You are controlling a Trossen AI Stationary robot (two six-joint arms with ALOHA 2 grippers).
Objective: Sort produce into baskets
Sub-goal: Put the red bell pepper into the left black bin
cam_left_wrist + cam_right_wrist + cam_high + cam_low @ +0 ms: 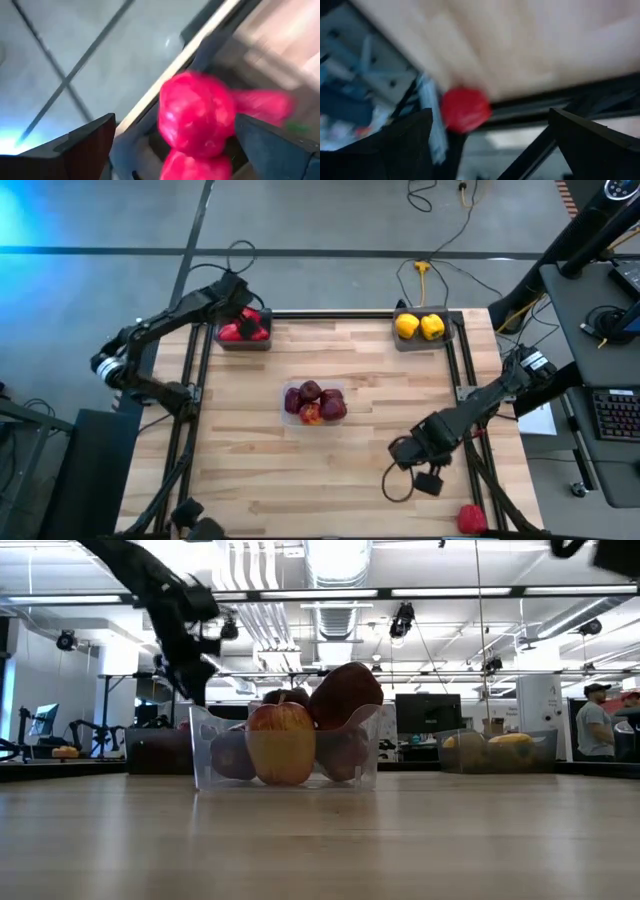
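At the far left corner of the table (pixel 360 480), your left gripper (pixel 238 305) hangs with fingers spread over the dark tray (pixel 243 340) of red peppers (pixel 243 328), holding nothing. Your right gripper (pixel 408 452) sits released near the near right edge, close to one stray red pepper (pixel 472 518) inside the frame. You see the apples (pixel 314 402) in the clear container (pixel 290 418) at center and two yellow peppers (pixel 419 326) in the far right tray (pixel 424 343).
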